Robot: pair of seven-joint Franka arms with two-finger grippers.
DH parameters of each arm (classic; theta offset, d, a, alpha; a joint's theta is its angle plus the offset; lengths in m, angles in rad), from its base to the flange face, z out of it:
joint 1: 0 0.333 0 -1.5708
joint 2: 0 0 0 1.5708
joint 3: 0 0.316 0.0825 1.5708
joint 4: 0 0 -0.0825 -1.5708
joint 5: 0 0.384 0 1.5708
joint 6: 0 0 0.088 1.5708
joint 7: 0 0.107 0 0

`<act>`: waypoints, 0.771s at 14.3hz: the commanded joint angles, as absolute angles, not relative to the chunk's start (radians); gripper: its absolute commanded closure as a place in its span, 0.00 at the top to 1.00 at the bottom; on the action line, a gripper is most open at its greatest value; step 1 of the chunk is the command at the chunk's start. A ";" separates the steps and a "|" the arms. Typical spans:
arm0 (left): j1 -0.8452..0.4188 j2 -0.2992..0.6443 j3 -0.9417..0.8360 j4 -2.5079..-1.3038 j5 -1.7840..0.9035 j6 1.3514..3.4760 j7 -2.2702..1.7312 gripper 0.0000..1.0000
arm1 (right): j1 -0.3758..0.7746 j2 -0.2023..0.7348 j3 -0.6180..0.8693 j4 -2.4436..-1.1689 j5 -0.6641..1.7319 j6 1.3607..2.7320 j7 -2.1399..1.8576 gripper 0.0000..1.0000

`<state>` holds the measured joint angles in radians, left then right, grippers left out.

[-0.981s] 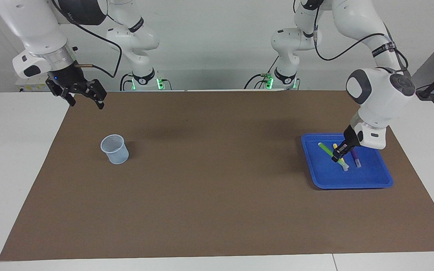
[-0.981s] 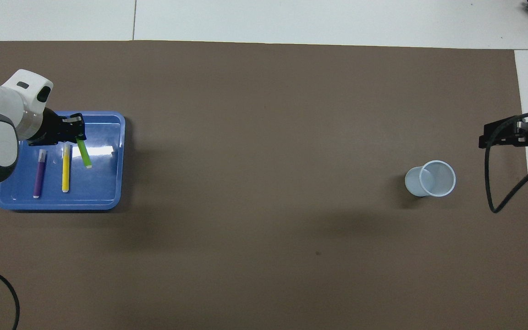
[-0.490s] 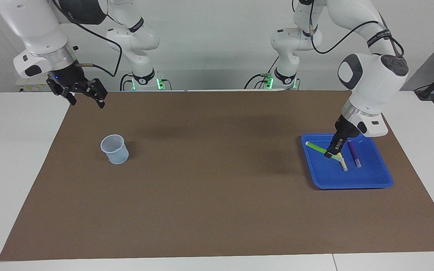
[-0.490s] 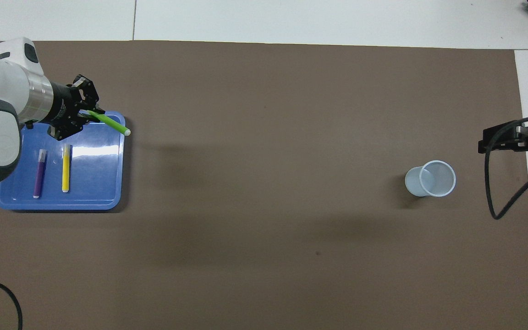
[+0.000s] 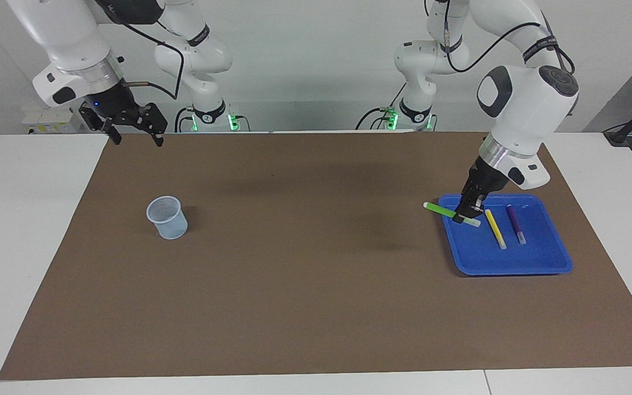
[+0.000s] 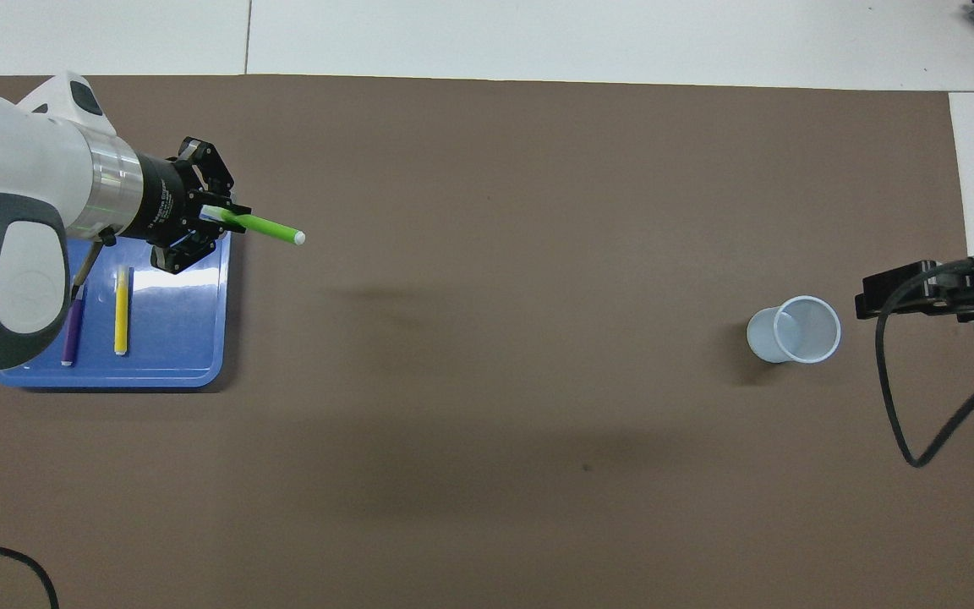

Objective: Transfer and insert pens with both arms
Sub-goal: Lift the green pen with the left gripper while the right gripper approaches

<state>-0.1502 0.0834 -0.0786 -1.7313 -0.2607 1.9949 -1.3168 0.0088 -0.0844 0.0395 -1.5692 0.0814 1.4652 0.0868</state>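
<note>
My left gripper (image 5: 461,215) (image 6: 221,218) is shut on the green pen (image 5: 436,208) (image 6: 267,228), holding it level in the air over the edge of the blue tray (image 5: 541,266) (image 6: 191,355), its free end pointing toward the table's middle. The yellow pen (image 5: 495,228) (image 6: 121,309) and the purple pen (image 5: 515,223) (image 6: 71,330) lie side by side in the tray. My right gripper (image 5: 132,134) (image 6: 918,292) hangs open in the air at the right arm's end of the table, near the mat's edge on that side.
A pale blue cup (image 5: 167,217) (image 6: 796,330) stands upright on the brown mat (image 5: 305,274) toward the right arm's end. White tabletop borders the mat. A black cable loops from the right arm's wrist.
The left gripper lifted the green pen out of the tray and carried it toward the table's middle. The right gripper drifted slightly toward the middle and rose a little.
</note>
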 commanded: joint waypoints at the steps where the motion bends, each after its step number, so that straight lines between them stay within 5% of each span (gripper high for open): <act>1: -0.179 0.017 -0.071 -1.750 -0.297 1.927 -1.388 0.00 | 0.000 -0.133 0.069 -1.609 0.129 1.459 0.058 1.00; 11: -0.250 -0.051 -0.071 -1.778 -0.380 1.925 -1.721 0.00 | 0.084 -0.141 0.086 -1.795 0.349 1.801 0.193 1.00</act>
